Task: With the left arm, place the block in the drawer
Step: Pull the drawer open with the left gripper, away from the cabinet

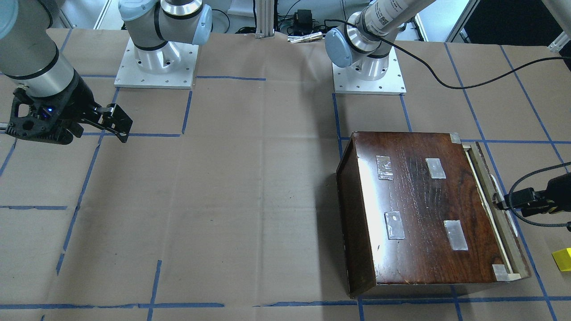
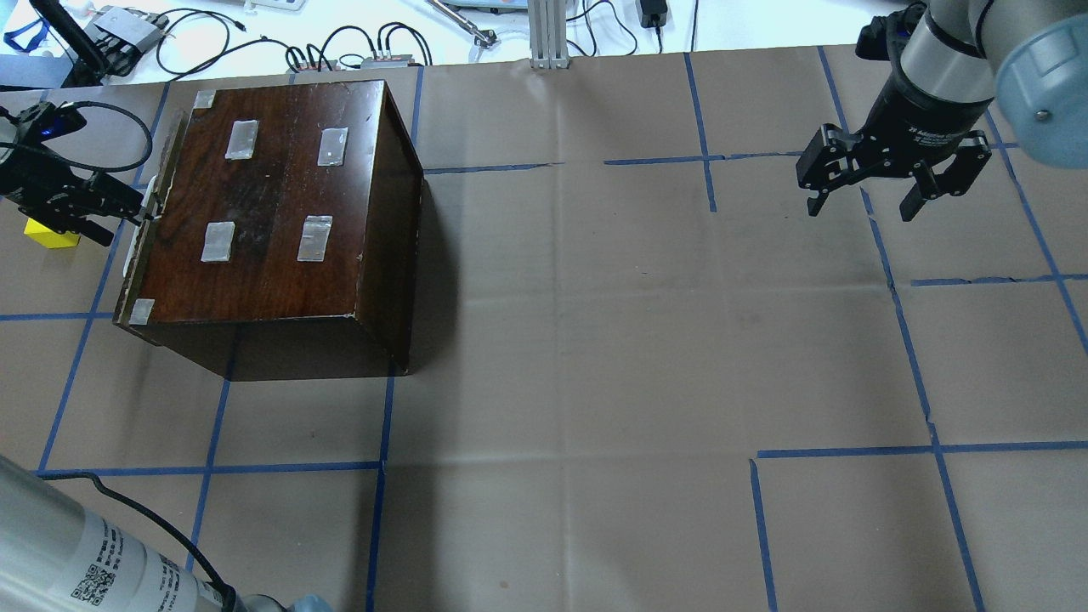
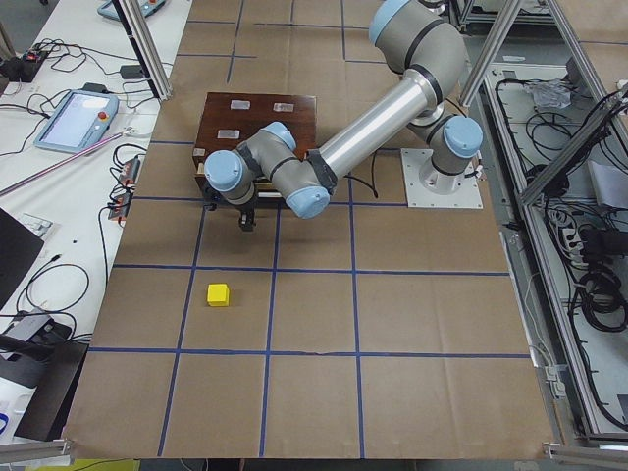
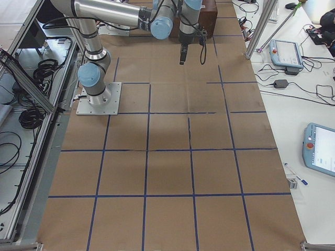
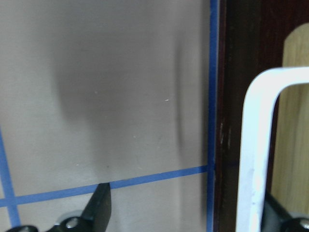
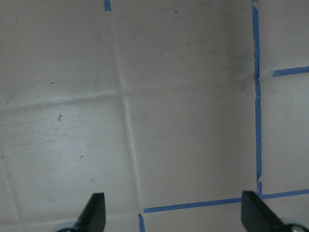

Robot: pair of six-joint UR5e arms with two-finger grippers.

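Note:
The yellow block (image 1: 563,259) lies on the paper beside the dark-brown box (image 1: 424,209), a short way out from its drawer side; it also shows in the overhead view (image 2: 51,234) and the exterior left view (image 3: 218,293). The drawer's pale wood front (image 5: 295,121) sits in the box, with a white handle (image 5: 256,145) on it. My left gripper (image 1: 503,203) is open at that handle; in the left wrist view (image 5: 188,205) the handle stands just inside one finger. My right gripper (image 2: 863,200) is open and empty, far across the table.
Brown paper with blue tape lines covers the table (image 2: 595,340). The two arm bases (image 1: 156,62) stand at the robot's edge. Cables and devices (image 2: 340,55) lie beyond the far edge. A black cable (image 1: 468,82) trails to the left arm.

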